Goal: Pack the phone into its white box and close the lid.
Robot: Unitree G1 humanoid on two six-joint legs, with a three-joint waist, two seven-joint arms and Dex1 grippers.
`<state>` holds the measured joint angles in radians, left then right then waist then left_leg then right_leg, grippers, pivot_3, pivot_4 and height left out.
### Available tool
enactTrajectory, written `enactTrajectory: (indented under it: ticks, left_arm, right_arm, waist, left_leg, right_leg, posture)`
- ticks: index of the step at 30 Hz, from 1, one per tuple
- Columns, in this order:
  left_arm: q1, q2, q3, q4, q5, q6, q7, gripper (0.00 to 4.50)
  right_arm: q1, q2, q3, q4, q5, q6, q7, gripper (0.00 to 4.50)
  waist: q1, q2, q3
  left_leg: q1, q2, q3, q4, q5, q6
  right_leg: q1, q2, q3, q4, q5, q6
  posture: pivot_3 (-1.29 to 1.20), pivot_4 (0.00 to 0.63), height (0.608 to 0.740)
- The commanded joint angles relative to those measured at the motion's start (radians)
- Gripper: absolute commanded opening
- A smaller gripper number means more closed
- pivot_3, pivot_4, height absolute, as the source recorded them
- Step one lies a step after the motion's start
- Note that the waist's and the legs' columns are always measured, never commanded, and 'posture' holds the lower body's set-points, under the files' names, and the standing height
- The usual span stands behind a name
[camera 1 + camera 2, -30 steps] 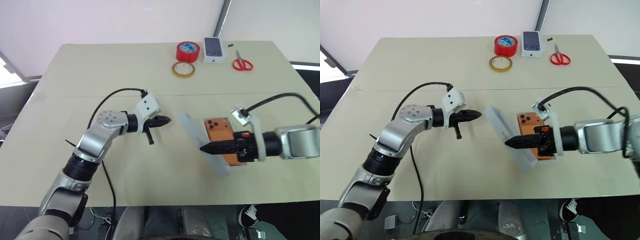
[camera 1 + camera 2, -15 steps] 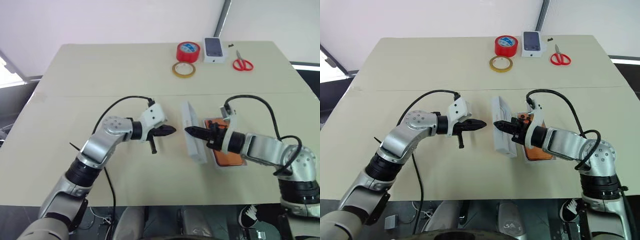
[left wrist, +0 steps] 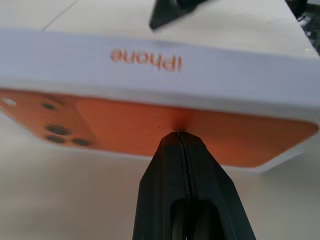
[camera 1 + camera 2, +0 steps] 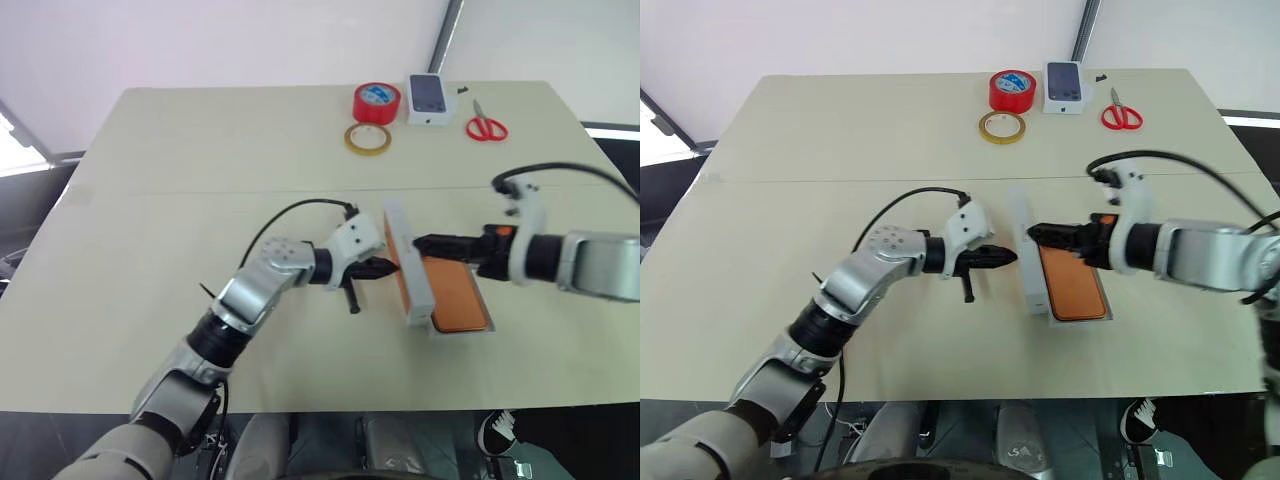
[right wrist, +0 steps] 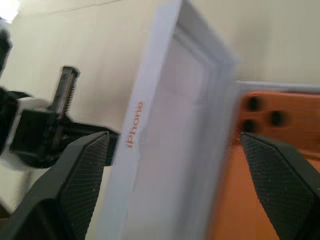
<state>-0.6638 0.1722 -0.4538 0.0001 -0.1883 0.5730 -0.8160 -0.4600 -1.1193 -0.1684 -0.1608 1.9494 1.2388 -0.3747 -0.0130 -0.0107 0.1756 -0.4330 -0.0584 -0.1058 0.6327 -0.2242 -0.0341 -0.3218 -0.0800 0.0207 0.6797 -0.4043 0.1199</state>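
Across the beige table [image 4: 200,150], the biggest things are the two arms meeting a little right of centre. From about eight o'clock comes the left gripper [image 4: 390,266], its black fingers clenched together on nothing, its tip right at the outer face of the lid [image 4: 409,262]; from three o'clock comes the right gripper [image 4: 425,242], whose jaws stand spread wide in its wrist view, one finger on each side of the lid without clamping it. That white lid, with orange lettering on its edge, stands tilted on its long side along the left rim of the white box [image 4: 488,328], not yet lowered. Inside the box lies the phone [image 4: 452,292], orange, back up, its dark lenses showing in the right wrist view. At twelve o'clock on the far edge sit a red tape roll [image 4: 376,102], a small white carton [image 4: 427,98] printed with a dark phone, red-handled scissors [image 4: 484,126], and a tan tape ring [image 4: 367,139] just in front of the red roll.
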Motion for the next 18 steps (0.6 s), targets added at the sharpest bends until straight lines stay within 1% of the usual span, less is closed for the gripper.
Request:
enactTrajectory:
  ticks: [1, 2, 3, 5, 8, 11, 12, 16, 18]
  left_arm:
    - [-0.025, -0.033, -0.011, 0.007, 0.014, -0.028, 0.007, 0.0]
    - [-0.025, -0.039, -0.015, 0.009, 0.017, -0.03, 0.006, 0.0]
    - [-0.025, -0.045, -0.02, 0.014, 0.02, -0.034, 0.005, 0.0]
    - [-0.024, -0.058, -0.027, 0.023, 0.025, -0.037, 0.007, 0.0]
    - [-0.024, -0.078, -0.03, 0.039, 0.031, -0.038, 0.012, 0.0]
    - [-0.021, -0.092, -0.026, 0.047, 0.031, -0.031, 0.018, 0.0]
    - [-0.02, -0.096, -0.026, 0.049, 0.03, -0.029, 0.019, 0.0]
    - [-0.02, -0.109, -0.018, 0.063, 0.039, -0.035, 0.04, 0.0]
    - [-0.026, -0.118, 0.01, 0.073, 0.037, -0.038, 0.067, 0.0]
  right_arm:
    - [-0.006, -0.066, -0.008, 0.018, -0.11, 0.018, 0.083, 4.45]
    - [-0.003, -0.077, -0.009, 0.019, -0.142, 0.021, 0.106, 4.45]
    - [-0.001, -0.087, -0.008, 0.013, -0.197, 0.022, 0.131, 4.22]
    - [0.013, -0.1, -0.008, -0.005, -0.301, 0.02, 0.19, 3.58]
    - [0.034, -0.121, 0.012, -0.059, -0.49, -0.005, 0.299, 2.0]
    - [0.046, -0.126, 0.028, -0.1, -0.628, -0.025, 0.399, 0.43]
    - [0.049, -0.124, 0.029, -0.106, -0.666, -0.033, 0.427, 0.02]
    - [0.067, -0.17, 0.09, -0.158, -0.882, -0.092, 0.552, 0.02]
    - [0.084, -0.186, 0.12, -0.175, -0.986, -0.142, 0.611, 0.02]
  waist:
    - [-0.002, 0.0, 0.0]
    - [-0.002, 0.0, 0.0]
    - [-0.002, 0.0, 0.0]
    - [-0.001, 0.0, 0.0]
    - [0.001, 0.0, 0.0]
    - [0.002, 0.0, 0.0]
    - [0.002, 0.0, 0.0]
    - [0.002, 0.001, 0.0]
    - [0.001, 0.001, 0.0]
  left_leg:
    - [0.0, 0.0, 0.0, 0.0, 0.0, 0.0]
    - [0.0, 0.0, 0.0, 0.0, 0.0, 0.0]
    - [0.0, 0.0, 0.0, 0.0, 0.0, 0.0]
    - [0.0, 0.0, 0.0, 0.0, 0.0, 0.0]
    - [0.0, 0.0, 0.0, 0.0, 0.0, 0.0]
    - [0.0, 0.0, 0.0, 0.0, 0.0, 0.0]
    - [0.0, 0.0, 0.0, 0.0, 0.0, 0.0]
    - [0.0, 0.0, 0.0, 0.0, 0.0, 0.0]
    - [0.0, 0.0, -0.001, 0.0, 0.0, 0.0]
  right_leg:
    - [0.0, 0.0, 0.0, 0.0, 0.0, 0.0]
    - [0.0, 0.0, 0.0, 0.0, 0.0, 0.0]
    - [-0.001, 0.0, 0.0, 0.0, 0.0, 0.0]
    - [-0.001, 0.0, 0.0, 0.0, 0.0, 0.0]
    - [-0.001, 0.0, 0.0, 0.0, 0.0, 0.0]
    - [-0.001, 0.0, 0.0, 0.0, 0.0, 0.0]
    - [-0.001, 0.0, 0.0, 0.0, 0.0, 0.0]
    - [-0.001, 0.0, 0.0, 0.0, 0.0, 0.0]
    - [-0.002, 0.0, 0.0, 0.0, 0.0, 0.0]
  posture:
    - [0.0, 0.15, 0.74]
    - [0.0, 0.15, 0.74]
    - [0.0, 0.15, 0.74]
    - [0.0, 0.15, 0.74]
    - [0.0, 0.15, 0.74]
    - [0.0, 0.15, 0.74]
    - [0.0, 0.15, 0.74]
    - [0.0, 0.15, 0.74]
    - [0.0, 0.15, 0.74]
